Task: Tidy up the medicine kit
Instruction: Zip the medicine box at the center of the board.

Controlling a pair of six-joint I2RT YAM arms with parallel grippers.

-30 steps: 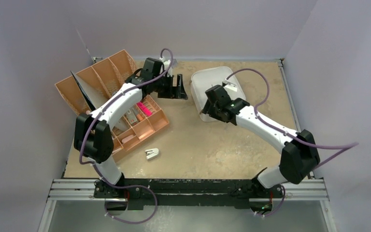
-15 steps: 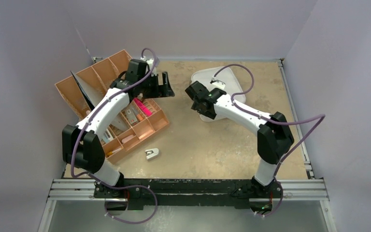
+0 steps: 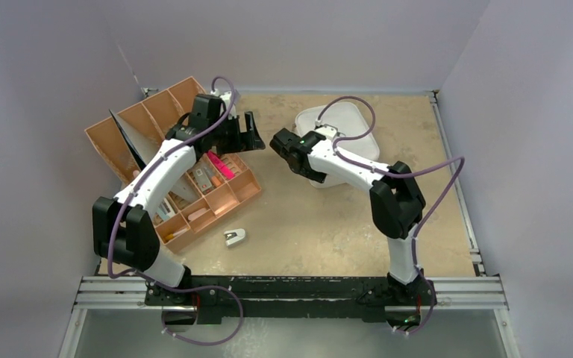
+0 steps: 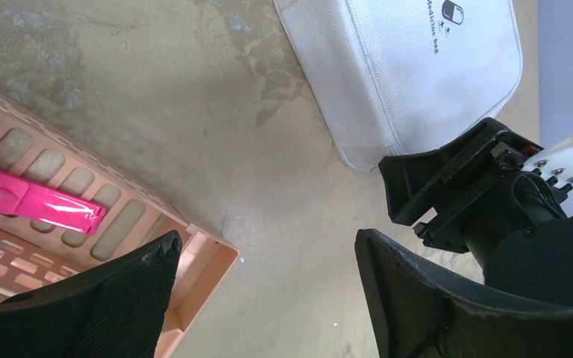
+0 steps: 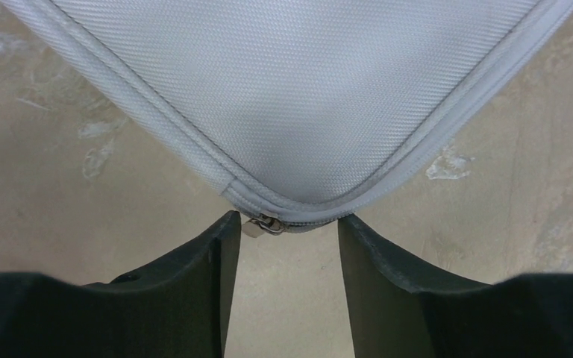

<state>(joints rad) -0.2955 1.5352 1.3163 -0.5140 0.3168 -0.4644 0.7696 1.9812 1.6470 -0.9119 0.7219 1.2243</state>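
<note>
**Kit still zipped shut, right hand lined up on its zip corner**

The medicine kit [image 5: 291, 97] lies flat and closed on the desk [image 3: 306, 224], at the far side and right of centre. Its lid is down, and the zip is shut around the rounded corner that the right wrist view shows. The right hand [image 5: 285, 224] sits at that corner with its fingers partly apart, one on each side and gripping nothing. The zip pull [image 5: 262, 224] is just beside the tip of one finger. The left hand [image 4: 266, 242] hangs wide and empty above the gap between the kit and the orange organizer tray [image 3: 157, 127].

The tray's compartments hold a pink packet [image 4: 37, 205] and other small items. A small white object [image 3: 234, 237] lies loose on the desk, near the tray's front corner.

By this layout the job looks to be at its start. Nothing appears sorted and the kit is unopened. Catching the zip pull and running it round the case seems to be the step in hand
</note>
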